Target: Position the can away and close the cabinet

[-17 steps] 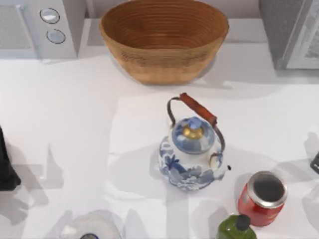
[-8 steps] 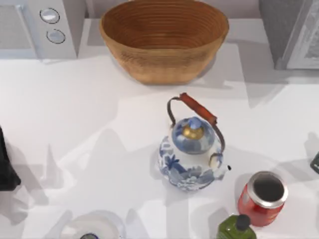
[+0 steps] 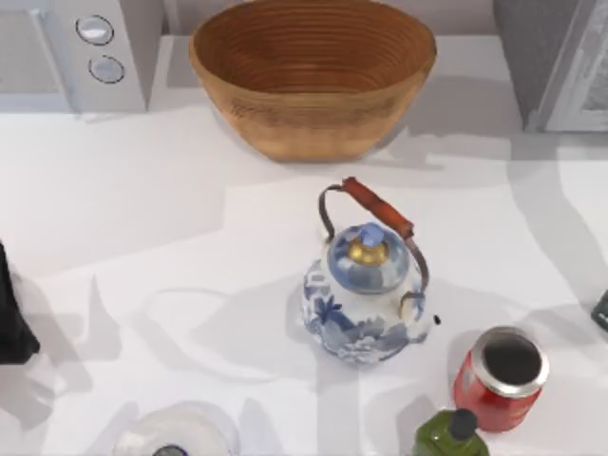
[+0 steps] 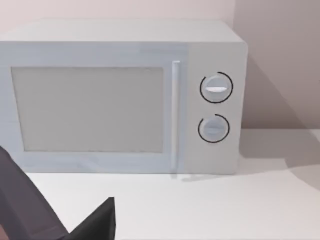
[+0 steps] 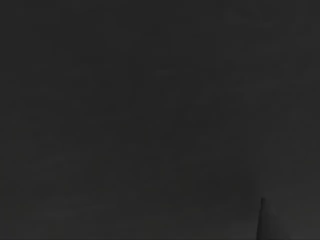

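White worktop (image 3: 142, 218) across the top view. Cabinet (image 3: 556, 62) at upper right, microwave (image 3: 71, 52) upper left, basket (image 3: 313, 76) top centre, kettle (image 3: 366, 290) middle. Can (image 3: 501, 378) upright at lower right, touching green bottle (image 3: 451, 437). Nearer right arm, a dark sliver at right edge (image 3: 600, 311); left arm (image 3: 11, 313) parked at left edge. Cannot tell either claw's state. Right wrist view dark.
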`<action>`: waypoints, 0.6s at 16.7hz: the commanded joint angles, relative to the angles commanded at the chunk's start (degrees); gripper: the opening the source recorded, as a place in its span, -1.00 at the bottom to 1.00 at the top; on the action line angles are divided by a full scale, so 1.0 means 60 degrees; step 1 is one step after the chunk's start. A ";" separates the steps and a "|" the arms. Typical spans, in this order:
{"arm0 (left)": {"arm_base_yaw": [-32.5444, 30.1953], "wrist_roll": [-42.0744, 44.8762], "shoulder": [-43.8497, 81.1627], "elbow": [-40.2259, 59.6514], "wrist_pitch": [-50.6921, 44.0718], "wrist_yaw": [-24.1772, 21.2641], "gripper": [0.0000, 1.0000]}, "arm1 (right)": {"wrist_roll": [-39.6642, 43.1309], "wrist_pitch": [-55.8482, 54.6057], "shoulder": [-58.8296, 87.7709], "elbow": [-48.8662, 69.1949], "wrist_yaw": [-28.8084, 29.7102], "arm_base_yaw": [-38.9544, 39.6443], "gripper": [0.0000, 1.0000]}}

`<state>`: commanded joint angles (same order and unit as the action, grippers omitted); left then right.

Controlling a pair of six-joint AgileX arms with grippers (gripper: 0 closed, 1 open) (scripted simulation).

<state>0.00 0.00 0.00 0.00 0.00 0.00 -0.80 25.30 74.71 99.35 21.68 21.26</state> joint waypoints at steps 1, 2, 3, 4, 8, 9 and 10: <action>0.0000 0.0000 0.0000 0.0000 0.0000 0.0000 1.00 | -0.0018 0.0005 -0.0044 -0.0048 0.0324 0.0323 1.00; 0.0000 0.0000 0.0000 0.0000 0.0000 0.0000 1.00 | -0.0033 0.0006 -0.0080 -0.0086 0.0548 0.0545 1.00; 0.0000 0.0000 0.0000 0.0000 0.0000 0.0000 1.00 | -0.0043 0.0006 -0.0103 -0.0109 0.0672 0.0668 1.00; 0.0000 0.0000 0.0000 0.0000 0.0000 0.0000 1.00 | -0.0045 0.0006 -0.0108 -0.0115 0.0698 0.0694 1.00; 0.0000 0.0000 0.0000 0.0000 0.0000 0.0000 1.00 | 0.0077 0.0077 -0.0318 -0.0060 0.0883 0.0465 1.00; 0.0000 0.0000 0.0000 0.0000 0.0000 0.0000 1.00 | 0.0078 0.0076 -0.0289 -0.0045 0.0871 0.0444 1.00; 0.0000 0.0000 0.0000 0.0000 0.0000 0.0000 1.00 | 0.0082 0.0064 -0.0169 0.0014 0.0816 0.0385 1.00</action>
<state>0.00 0.00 0.00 0.00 0.00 0.00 -0.31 25.69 73.70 99.44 26.58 23.57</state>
